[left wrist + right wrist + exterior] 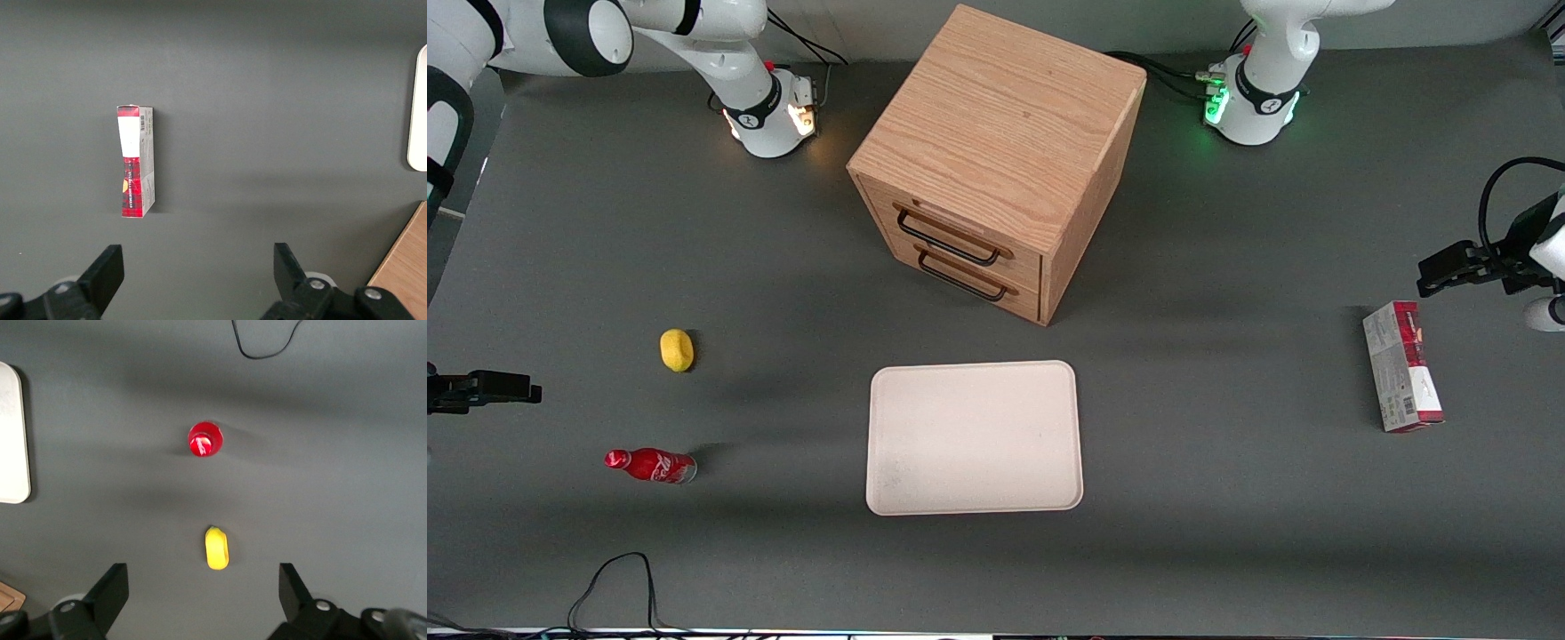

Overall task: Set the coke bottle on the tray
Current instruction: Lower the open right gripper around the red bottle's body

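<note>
The coke bottle [651,465] stands upright on the desk [1227,533] toward the working arm's end from the empty tray [975,437], a lemon [677,349] near it, while the hand [203,603] hangs above, fingers apart.

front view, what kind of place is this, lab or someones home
Most likely a robotics lab bench: a grey-covered table with arm bases bolted on, props laid out on it (coke bottle, tray, wooden cabinet) and the open gripper high above the bottle.
</note>
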Tool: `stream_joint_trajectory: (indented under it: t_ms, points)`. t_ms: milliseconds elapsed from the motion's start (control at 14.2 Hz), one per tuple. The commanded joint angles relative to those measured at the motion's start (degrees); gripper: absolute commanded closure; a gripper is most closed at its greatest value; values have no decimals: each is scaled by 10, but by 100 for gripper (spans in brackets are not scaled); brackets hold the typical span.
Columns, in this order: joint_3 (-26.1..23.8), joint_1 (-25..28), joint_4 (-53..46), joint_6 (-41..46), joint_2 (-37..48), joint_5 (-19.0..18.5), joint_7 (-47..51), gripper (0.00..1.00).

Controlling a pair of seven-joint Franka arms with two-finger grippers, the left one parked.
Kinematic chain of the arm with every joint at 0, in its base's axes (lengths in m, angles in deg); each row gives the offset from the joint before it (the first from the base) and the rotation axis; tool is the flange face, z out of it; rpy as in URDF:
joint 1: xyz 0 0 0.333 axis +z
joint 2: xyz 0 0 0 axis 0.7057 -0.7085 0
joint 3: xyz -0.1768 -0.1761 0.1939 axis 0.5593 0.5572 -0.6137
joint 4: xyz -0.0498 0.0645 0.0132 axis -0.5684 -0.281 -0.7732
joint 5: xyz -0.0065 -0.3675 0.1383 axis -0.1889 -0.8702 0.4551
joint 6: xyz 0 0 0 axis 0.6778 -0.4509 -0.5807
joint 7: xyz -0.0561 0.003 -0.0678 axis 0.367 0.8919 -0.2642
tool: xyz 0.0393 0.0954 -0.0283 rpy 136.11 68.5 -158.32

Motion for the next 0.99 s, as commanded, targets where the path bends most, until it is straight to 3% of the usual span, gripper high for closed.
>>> stream_joint_trajectory:
  t_ms: [0, 918]
  points:
    - [-1, 1, -18, -30, -35, -3, -7, 0]
    - [0, 16, 128, -220, -67, 0, -1, 0]
